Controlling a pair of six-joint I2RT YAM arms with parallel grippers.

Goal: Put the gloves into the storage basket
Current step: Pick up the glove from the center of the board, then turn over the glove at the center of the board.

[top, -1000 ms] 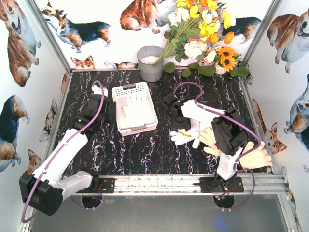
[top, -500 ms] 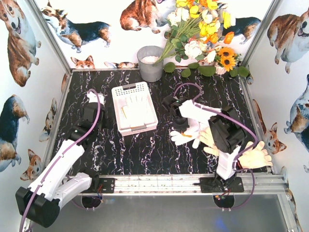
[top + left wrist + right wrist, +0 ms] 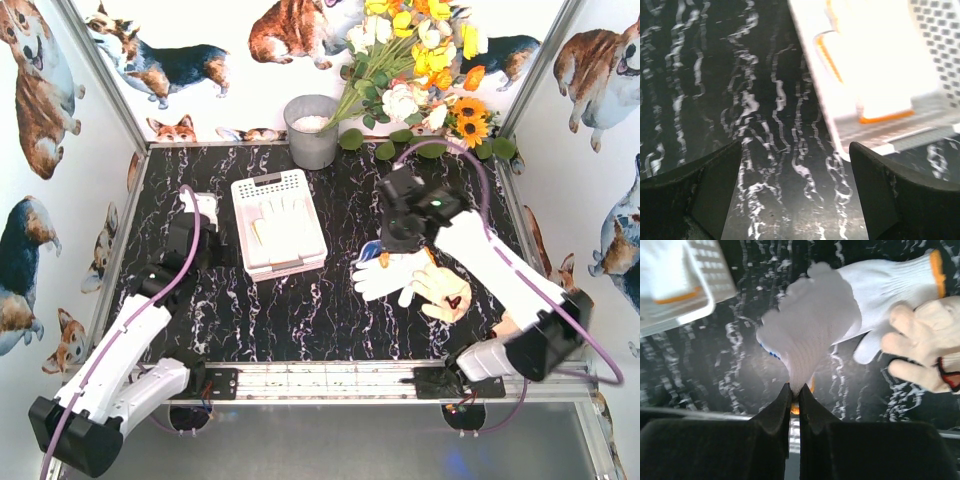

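The white storage basket stands left of centre with white gloves in it. It also shows in the left wrist view and the right wrist view. My right gripper is shut on the cuff end of a blue-dotted white glove, lifted off the table. Under it lies a white glove with an orange cuff, and beside that a beige glove with red trim. My left gripper is open and empty, left of the basket.
A grey metal bucket stands behind the basket. A flower bouquet lies at the back right. Another beige glove is partly hidden under my right arm. A metal rail runs along the front edge.
My right arm has straightened and its gripper has risen, pulling the blue-dotted glove up. My left arm has barely moved.
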